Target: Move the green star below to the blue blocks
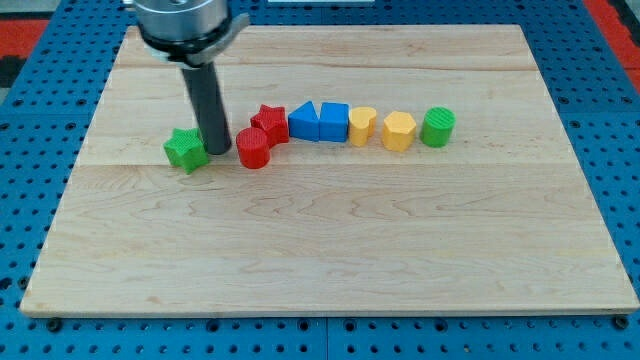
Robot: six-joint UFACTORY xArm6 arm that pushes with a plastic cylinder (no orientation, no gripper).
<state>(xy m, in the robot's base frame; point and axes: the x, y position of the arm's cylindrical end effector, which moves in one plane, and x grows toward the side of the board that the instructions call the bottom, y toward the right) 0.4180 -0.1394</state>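
Green star-shaped plastic block [186, 149] touches my tip [219, 151] on the tip's left in the picture; my bare rod grips nothing, only pushes.

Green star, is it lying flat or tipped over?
Flat. The green star lies on the wooden board, star face up, at the left end of the row in the picture. My tip stands at its right side in the picture, before the red cylinder.
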